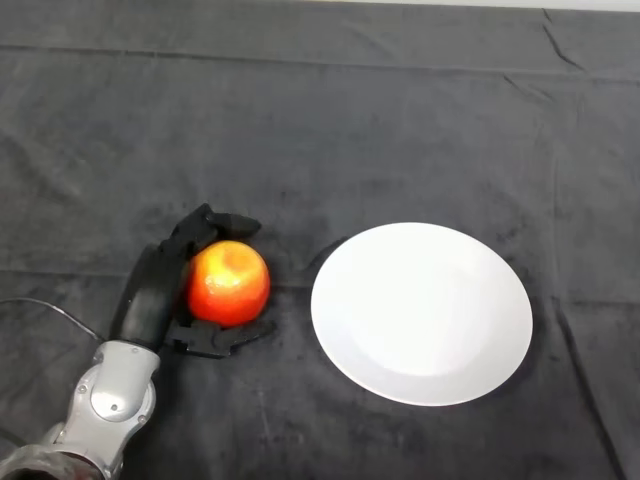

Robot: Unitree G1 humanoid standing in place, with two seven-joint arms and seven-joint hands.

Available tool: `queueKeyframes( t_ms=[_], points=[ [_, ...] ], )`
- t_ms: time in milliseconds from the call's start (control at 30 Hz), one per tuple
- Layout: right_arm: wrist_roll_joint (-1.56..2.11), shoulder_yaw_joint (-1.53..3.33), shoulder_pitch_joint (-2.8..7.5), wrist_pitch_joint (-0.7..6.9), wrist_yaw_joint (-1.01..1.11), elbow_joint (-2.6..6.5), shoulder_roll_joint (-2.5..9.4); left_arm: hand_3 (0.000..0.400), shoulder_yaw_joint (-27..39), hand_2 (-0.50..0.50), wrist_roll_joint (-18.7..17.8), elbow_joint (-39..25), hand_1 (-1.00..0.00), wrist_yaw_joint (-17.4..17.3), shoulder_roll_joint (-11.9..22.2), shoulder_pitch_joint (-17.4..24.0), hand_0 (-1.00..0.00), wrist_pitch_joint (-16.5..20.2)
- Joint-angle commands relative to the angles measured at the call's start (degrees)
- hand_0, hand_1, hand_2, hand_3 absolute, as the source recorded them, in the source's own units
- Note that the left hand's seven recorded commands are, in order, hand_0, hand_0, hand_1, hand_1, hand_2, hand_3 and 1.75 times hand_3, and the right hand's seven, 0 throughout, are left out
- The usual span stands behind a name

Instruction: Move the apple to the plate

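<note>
A red-orange apple (229,283) sits on the dark cloth, left of a round white plate (421,311). My left hand (155,288) comes in from the lower left and wraps the apple: its fingers (218,224) curl over the apple's far side and its thumb (222,338) hooks under the near side. The apple is about half an apple's width from the plate's left rim. Nothing lies on the plate.
The table is covered by a wrinkled dark cloth (330,130). A fold line runs across it level with the hand.
</note>
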Motion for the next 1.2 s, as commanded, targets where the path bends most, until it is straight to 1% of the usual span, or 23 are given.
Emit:
queueKeyframes(
  t_ms=[33,100,267,667,1000,1200],
  points=[
    [0.38,-0.64,1.29,0.17,0.11,-0.19,-1.26,0.4,-2.95,-0.01,-0.19,-0.37,-0.98,-1.41,0.47,-0.65,-1.0,0.92],
    [0.38,-0.64,1.29,0.17,0.11,-0.18,-1.26,0.4,-3.14,0.0,-0.25,-0.48,-1.0,-1.23,0.44,-1.01,-1.0,0.83],
    [0.38,-0.64,1.29,0.16,0.11,-0.17,-1.26,0.4,-3.46,0.0,-0.26,-0.86,-1.0,-0.29,0.36,-1.99,-1.0,0.18],
    [0.39,-0.65,1.27,0.16,0.13,-0.13,-1.28,0.4,-3.98,0.0,0.06,-1.66,-1.0,3.06,0.36,-3.25,-1.0,-2.7],
    [0.39,-0.66,1.25,0.15,0.15,-0.08,-1.3,0.4,-5.76,0.0,0.73,-1.67,-1.0,6.21,-1.99,-5.87,-1.0,-2.79],
    [0.4,-0.66,1.24,0.15,0.16,-0.04,-1.32,0.4,-7.68,0.0,0.76,-1.65,-1.0,7.38,-3.37,-7.85,-1.0,-3.05]
  ],
)
